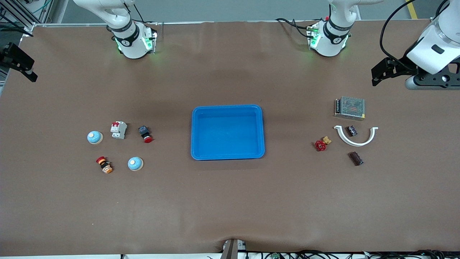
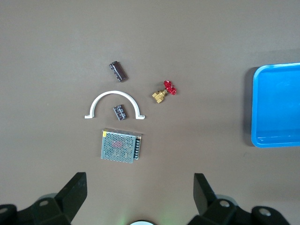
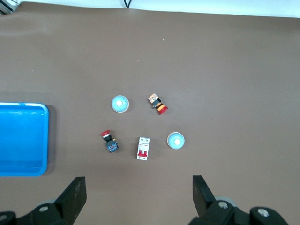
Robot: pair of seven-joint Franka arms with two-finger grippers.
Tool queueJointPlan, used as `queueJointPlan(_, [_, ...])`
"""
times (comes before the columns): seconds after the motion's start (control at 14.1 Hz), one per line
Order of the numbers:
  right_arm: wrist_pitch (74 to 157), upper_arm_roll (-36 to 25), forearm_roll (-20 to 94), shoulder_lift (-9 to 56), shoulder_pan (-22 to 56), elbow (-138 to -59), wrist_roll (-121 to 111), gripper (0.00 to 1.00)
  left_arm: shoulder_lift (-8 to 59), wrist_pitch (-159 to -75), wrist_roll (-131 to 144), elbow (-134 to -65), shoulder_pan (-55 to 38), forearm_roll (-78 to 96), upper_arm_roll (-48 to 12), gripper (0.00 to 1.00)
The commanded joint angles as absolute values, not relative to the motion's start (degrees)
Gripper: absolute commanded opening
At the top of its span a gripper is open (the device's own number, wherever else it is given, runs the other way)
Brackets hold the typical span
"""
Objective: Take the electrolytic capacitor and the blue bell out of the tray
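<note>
the capacitor (image 1: 355,158) lies at the left arm's end, two bells (image 1: 95,137) (image 1: 135,163) at the right arm's end, the blue tray (image 1: 227,109) between (holding nothing). the left gripper (image 2: 138,194) and right gripper (image 3: 138,194) hover spread wide.

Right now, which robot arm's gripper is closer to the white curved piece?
The left. The left gripper hangs open over the table's left-arm end, near the white curved piece. The right gripper waits open over the right-arm end, with the blue tray between.
</note>
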State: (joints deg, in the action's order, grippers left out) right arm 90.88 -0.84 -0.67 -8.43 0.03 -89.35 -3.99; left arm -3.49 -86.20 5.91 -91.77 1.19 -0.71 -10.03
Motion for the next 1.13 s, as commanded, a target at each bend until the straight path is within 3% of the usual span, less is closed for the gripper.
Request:
queueJointPlan(0.0, [93.5,-1.4,0.8,-12.9,-0.1,-94.8,-3.5,1.0,-3.4,-85.5,5.2,-91.4,1.2,-1.9,-10.3,1.0])
queueJointPlan(1.06, [93.5,-1.4,0.8,-13.3,0.8,-95.0,-3.6,1.0,-3.3,-85.5,5.3,-91.3,1.5,-1.8,-10.2,1.0])
